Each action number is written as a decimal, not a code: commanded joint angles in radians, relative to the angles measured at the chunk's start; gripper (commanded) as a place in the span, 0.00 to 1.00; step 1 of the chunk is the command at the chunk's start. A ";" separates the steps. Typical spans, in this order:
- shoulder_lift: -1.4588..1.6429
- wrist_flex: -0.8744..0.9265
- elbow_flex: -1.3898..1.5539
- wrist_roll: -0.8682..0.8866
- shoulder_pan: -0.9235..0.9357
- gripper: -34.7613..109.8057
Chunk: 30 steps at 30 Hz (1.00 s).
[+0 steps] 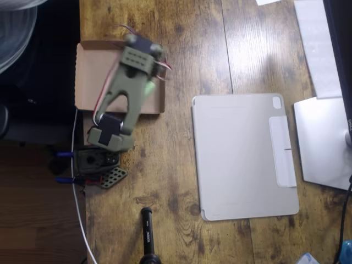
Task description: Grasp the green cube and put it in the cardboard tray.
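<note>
Cube (pixel 149 88) first: I see a bit of light green peeking out beside the arm's olive head, right over the cardboard tray (pixel 88 71). The tray sits at the left edge of the wooden tabletop (pixel 181 165), in the overhead view. The arm is blurry here, so I cannot tell if the fingers (pixel 144 82) are closed on the green cube or how wide they are. I also cannot tell if the cube is up in the air or lying on the tray floor. I think I am at the dropping-off step, with the cube already above the tray. Next I would want to go low, let go gently, and lift straight up. The grey tablet cover (pixel 242 154) lies well apart on the right.
</note>
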 commanded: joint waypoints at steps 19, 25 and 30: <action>0.077 0.018 0.006 -0.204 0.569 0.31; 0.006 0.006 -0.015 -0.394 1.083 0.24; 0.014 0.021 0.008 -0.463 1.233 0.24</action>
